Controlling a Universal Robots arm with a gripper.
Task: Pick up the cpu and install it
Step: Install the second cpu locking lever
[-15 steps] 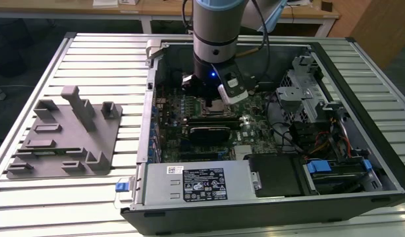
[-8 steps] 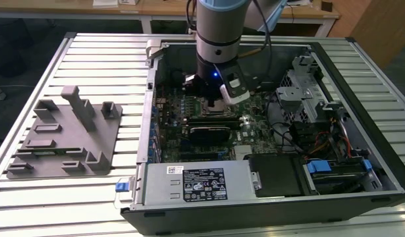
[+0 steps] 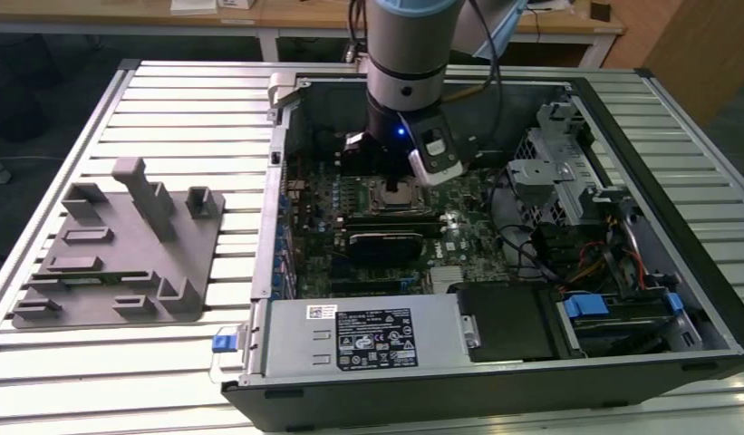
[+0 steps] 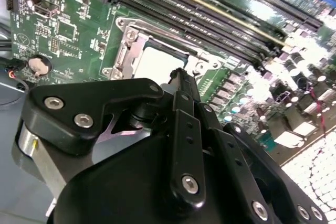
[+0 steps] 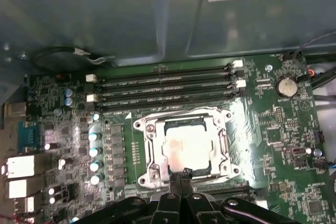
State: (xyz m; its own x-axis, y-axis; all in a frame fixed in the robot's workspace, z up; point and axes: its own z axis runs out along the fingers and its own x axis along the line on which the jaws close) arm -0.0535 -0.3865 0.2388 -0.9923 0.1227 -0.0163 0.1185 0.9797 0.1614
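The cpu (image 5: 189, 144), a pale shiny square, lies flat inside the metal-framed socket (image 5: 148, 150) on the green motherboard (image 5: 278, 129); in the second wrist view the cpu (image 4: 155, 62) sits in the same frame. My gripper (image 5: 184, 173) hangs just above the socket's edge with its black fingers pressed together, shut and holding nothing. In the second wrist view the gripper (image 4: 180, 77) tips stand over the near side of the chip. In the exterior view the arm (image 3: 406, 82) reaches down into the open computer case above the socket (image 3: 392, 192).
Memory slots (image 5: 163, 85) run along one side of the socket. A grey fixture plate (image 3: 118, 245) lies on the slatted table at the exterior view's left. The power supply (image 3: 360, 335), drive cage (image 3: 565, 172) and cables crowd the case.
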